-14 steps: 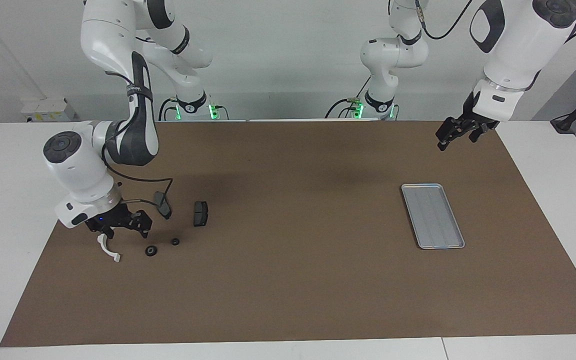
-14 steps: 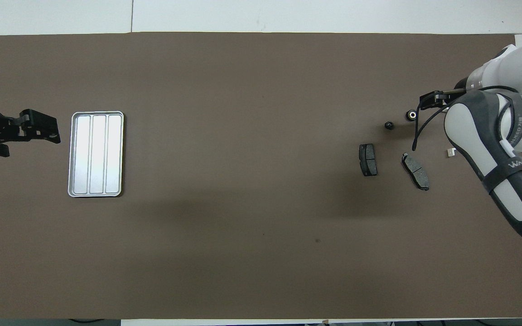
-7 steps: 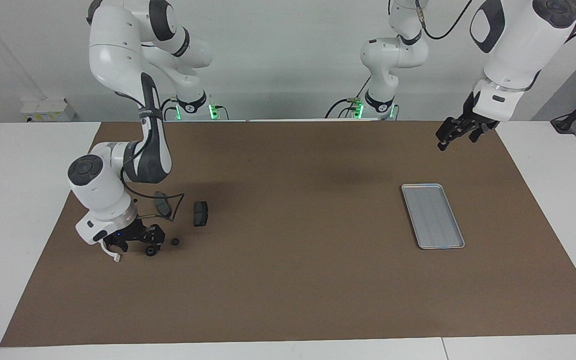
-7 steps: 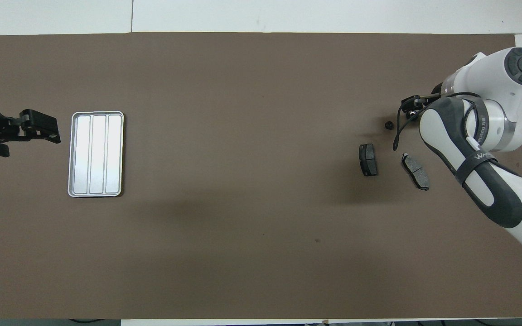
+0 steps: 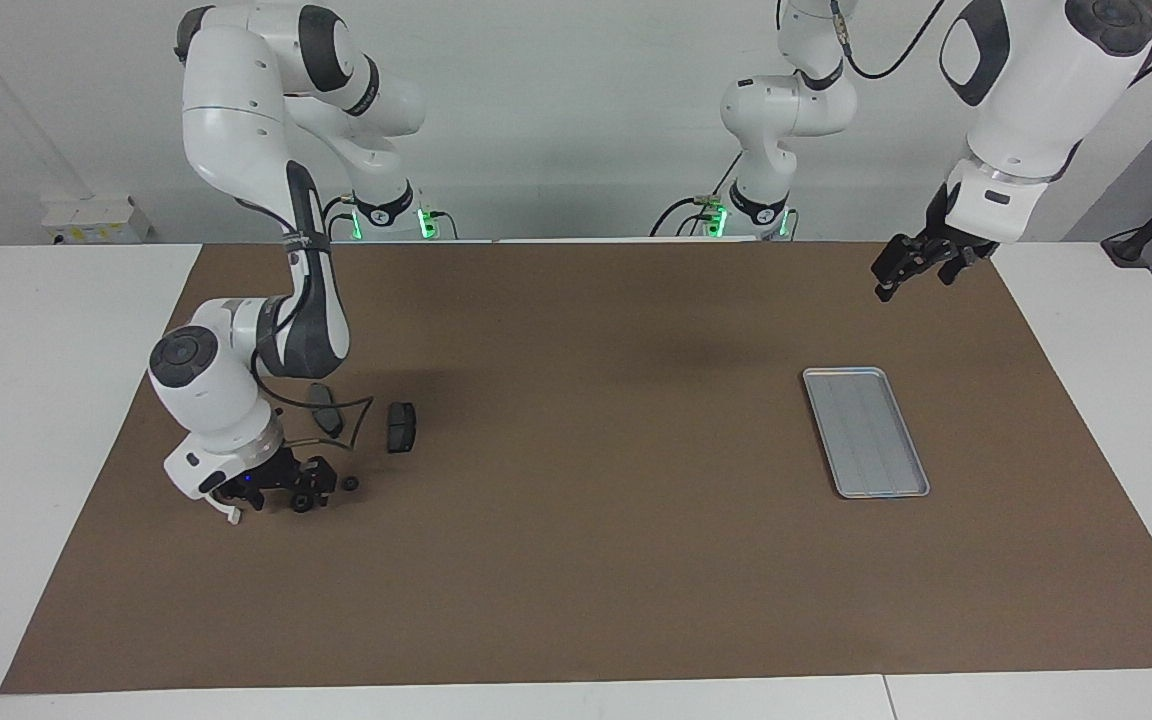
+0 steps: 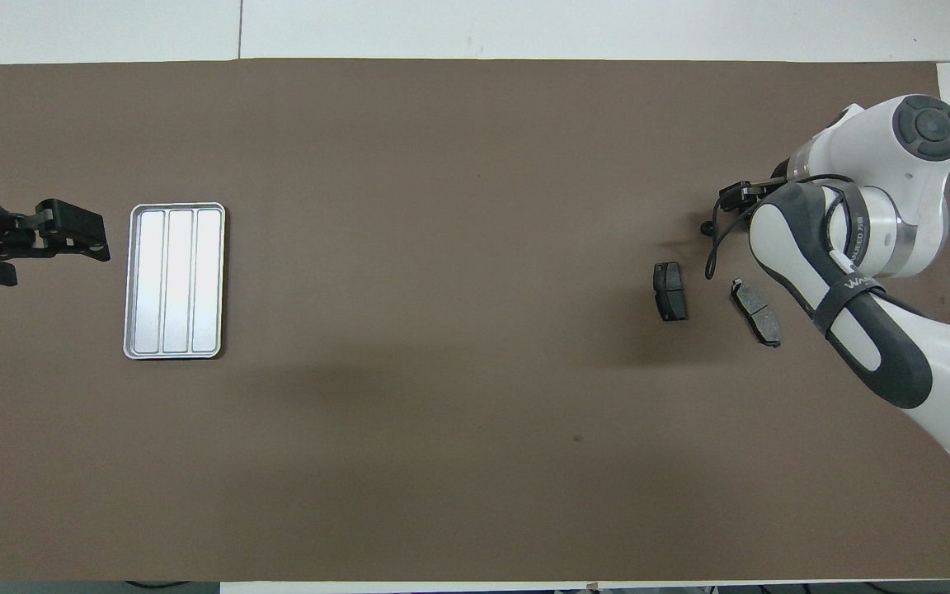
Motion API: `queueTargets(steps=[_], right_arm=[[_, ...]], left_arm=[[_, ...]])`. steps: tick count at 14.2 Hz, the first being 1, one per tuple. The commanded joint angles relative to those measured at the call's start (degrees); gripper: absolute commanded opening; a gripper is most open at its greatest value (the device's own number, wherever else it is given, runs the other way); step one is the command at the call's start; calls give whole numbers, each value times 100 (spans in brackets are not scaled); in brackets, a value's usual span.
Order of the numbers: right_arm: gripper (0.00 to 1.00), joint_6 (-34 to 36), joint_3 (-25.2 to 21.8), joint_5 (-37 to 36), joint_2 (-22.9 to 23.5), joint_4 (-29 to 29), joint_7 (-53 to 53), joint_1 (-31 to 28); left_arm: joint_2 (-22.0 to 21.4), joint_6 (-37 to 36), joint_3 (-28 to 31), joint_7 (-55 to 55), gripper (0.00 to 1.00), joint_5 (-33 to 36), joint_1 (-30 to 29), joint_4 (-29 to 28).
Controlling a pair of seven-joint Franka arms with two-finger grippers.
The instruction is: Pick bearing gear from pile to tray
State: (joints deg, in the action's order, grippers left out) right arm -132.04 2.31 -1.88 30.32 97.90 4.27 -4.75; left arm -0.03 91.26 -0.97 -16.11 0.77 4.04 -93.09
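Two small black rings (image 5: pixel 304 499) lay close together; the unclenched right gripper (image 5: pixel 281 492), closing there, risked knocking one away.

A robotics laboratory is shown. Two white industrial arms (image 5: pixel 256 150) are mounted at the far edge of a white table (image 5: pixel 26 400), on which a brown mat (image 5: pixel 586 560) is spread. Green status lights (image 5: pixel 423 222) are lit at the bases, and cables are run along a plain white wall (image 5: pixel 556 110)
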Motion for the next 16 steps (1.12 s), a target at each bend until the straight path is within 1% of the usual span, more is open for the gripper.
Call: queueTargets(steps=[1,2,3,4,6,7,8,10,11,14,16], right_arm=[[100,73,15,-67,-35,115,310,-70],[100,100,15,-67,-44,115,363,-96],[95,109,15,-58,-53,133,381,-105],[80,109,15,-58,-53,133,381,-105],[24,152,15,-49,-53,124,346,-131],[3,153,15,-49,-53,124,337,-131],[0,153,15,-49,-61,115,328,-131],[0,187,15,-49,-96,19,320,-114],[0,388,6,-49,-149,-121,311,-62],[0,1161,111,-49,-246,-814,-293,-9],[0,1609,182,47,-273,-1323,-627,263]], left_arm=[[-120,67,-17,55,100,-50,-62,-122],[-120,67,-17,55,100,-50,-62,-122],[-120,67,-17,55,100,-50,-62,-122],[-120,67,-17,55,100,-50,-62,-130],[-120,67,-17,55,100,-50,-62,-130],[-120,67,-17,55,100,-50,-62,-130],[-120,67,-17,55,100,-50,-62,-130],[-120,67,-17,55,100,-50,-62,-122],[-120,67,-17,55,100,-50,-62,-122],[-120,67,-17,55,100,-50,-62,-122],[-120,67,-17,55,100,-50,-62,-122]])
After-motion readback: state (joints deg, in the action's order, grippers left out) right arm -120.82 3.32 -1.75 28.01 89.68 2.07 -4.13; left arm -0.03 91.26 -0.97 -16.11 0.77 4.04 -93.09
